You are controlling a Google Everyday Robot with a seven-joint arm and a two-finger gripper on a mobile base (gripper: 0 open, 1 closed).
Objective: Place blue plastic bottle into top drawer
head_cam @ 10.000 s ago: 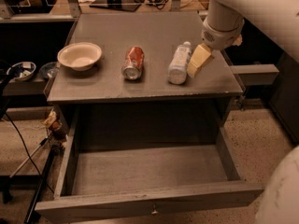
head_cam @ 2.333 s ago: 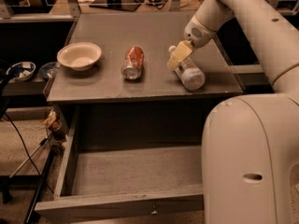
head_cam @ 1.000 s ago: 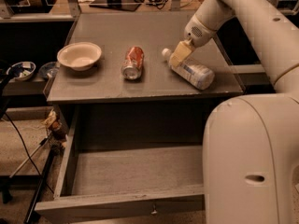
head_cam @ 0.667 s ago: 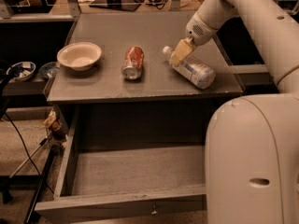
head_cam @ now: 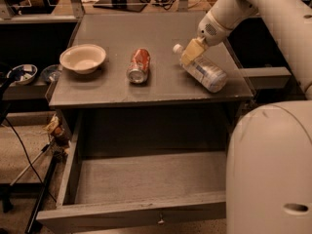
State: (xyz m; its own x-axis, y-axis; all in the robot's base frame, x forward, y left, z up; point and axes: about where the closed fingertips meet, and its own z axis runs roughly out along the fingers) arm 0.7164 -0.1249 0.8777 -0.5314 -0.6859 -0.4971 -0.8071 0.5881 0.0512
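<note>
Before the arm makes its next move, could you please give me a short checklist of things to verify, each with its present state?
1. Top drawer pulled open: ok.
2. Gripper at the cap end of the blue plastic bottle: ok.
3. Firm grasp on the bottle: cannot tell.
4. Bottle lifted off the tabletop: not ok, it lies on its side near the right edge.
5. Red soda can apart from the bottle: ok, a gap shows between them.
6. Whole drawer floor in view: not ok, the robot's body hides its right part.
</note>
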